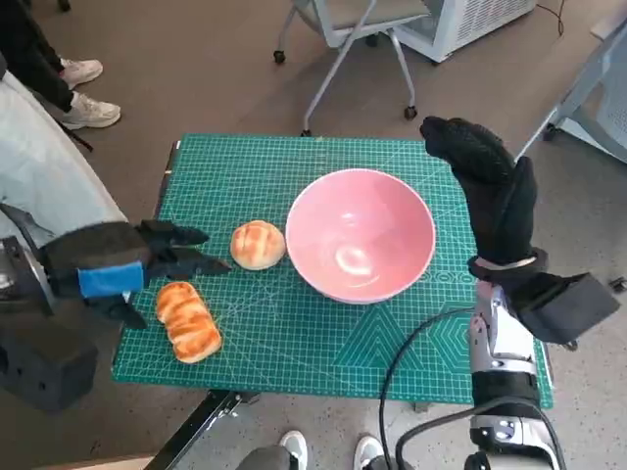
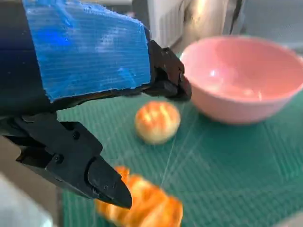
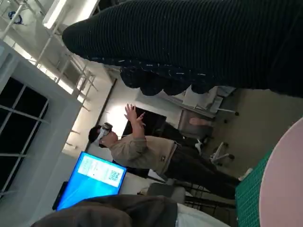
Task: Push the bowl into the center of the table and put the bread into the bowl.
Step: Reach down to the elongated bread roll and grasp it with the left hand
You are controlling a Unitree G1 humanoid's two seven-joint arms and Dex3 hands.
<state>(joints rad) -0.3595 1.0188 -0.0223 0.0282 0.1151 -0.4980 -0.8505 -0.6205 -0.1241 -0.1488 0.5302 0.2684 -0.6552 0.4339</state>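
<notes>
A pink bowl [image 1: 361, 233] stands empty near the middle of the green cutting mat [image 1: 294, 323]; it also shows in the left wrist view [image 2: 246, 78] and as a rim edge [image 3: 284, 179]. A round bread roll [image 1: 258, 244] [image 2: 157, 122] lies just left of the bowl. A long ridged bread [image 1: 188, 320] [image 2: 142, 203] lies near the mat's front left corner. My left hand [image 1: 122, 262] [image 2: 85, 66] hovers at the left edge, fingers spread toward the round roll, holding nothing. My right hand [image 1: 485, 181] [image 3: 189, 52] is raised to the right of the bowl, fingers stretched out, empty.
A wheeled chair base [image 1: 343, 59] and white cabinet [image 1: 470, 24] stand beyond the table. A person's shoes [image 1: 86, 93] are at the far left, more feet [image 1: 328, 450] at the front edge. A person [image 3: 151, 151] with raised hand stands by a blue screen [image 3: 94, 175].
</notes>
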